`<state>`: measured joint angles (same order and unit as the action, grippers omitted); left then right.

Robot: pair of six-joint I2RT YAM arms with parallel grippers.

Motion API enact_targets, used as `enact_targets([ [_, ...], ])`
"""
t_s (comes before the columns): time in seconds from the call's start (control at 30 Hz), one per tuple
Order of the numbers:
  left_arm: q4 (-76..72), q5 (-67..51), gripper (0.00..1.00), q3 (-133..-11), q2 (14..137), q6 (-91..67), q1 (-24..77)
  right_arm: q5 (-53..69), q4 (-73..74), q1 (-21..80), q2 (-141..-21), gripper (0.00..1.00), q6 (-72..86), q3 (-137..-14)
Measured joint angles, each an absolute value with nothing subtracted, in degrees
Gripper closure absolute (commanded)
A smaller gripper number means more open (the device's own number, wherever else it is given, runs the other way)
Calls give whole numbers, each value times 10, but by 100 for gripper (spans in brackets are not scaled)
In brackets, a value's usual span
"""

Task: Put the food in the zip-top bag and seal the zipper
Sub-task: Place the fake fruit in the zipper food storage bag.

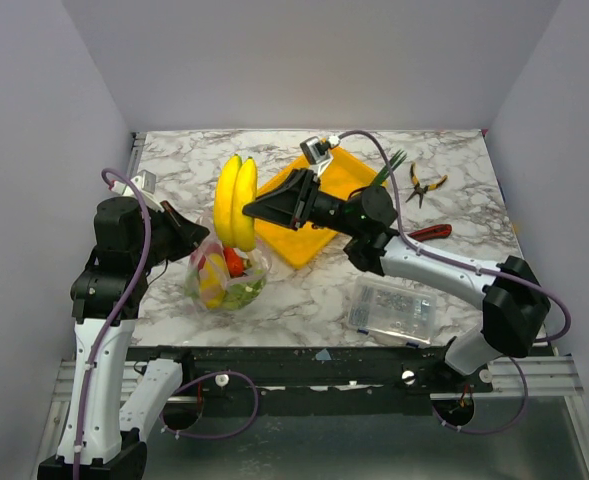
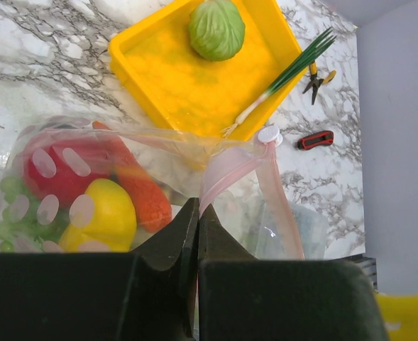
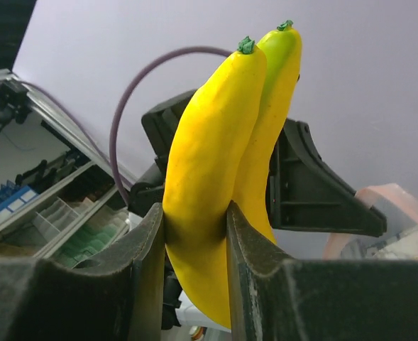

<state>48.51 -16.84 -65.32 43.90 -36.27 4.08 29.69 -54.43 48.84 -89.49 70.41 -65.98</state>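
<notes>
My right gripper [image 1: 249, 210] is shut on the yellow bananas [image 1: 236, 200] and holds them upright above the bag's mouth; they fill the right wrist view [image 3: 223, 177]. My left gripper [image 1: 196, 236] is shut on the pink zipper strip [image 2: 226, 174] of the clear zip-top bag [image 1: 229, 275] and lifts its mouth edge. Inside the bag lie a red tomato [image 2: 63, 170], a yellow piece [image 2: 102, 217], an orange-red piece [image 2: 145, 195] and green leafy bits [image 2: 6, 209]. A green cabbage [image 2: 217, 28] and a white-green leek [image 2: 283, 74] lie in the yellow tray [image 1: 294, 245].
A rigid clear box of small parts [image 1: 392, 308] stands at the front right. Yellow-handled pliers [image 1: 424, 185] and a red utility knife [image 1: 429, 232] lie right of the tray. The table's near edge runs just below the bag.
</notes>
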Motion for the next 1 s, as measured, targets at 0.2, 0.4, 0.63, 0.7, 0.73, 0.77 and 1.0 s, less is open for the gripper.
enact_targets([
  [0.2,485,-175,100,-653,439,-364,41,220,-559,542,-891,100,661,-597],
  [0.4,485,-177,100,-653,436,-366,41,97,-560,581,-890,100,644,-538],
  [0.63,485,-179,100,-653,433,-367,41,-39,-527,630,-885,100,637,-539],
  [0.7,485,-179,100,-654,433,-368,41,-82,-511,649,-882,100,634,-539],
  [0.73,485,-179,100,-654,433,-369,41,-100,-500,657,-880,100,634,-539],
  [0.77,485,-179,100,-654,433,-371,41,-116,-491,664,-879,100,632,-539],
  [1.0,485,-186,100,-663,432,-379,41,-161,-421,683,-879,100,579,-550],
])
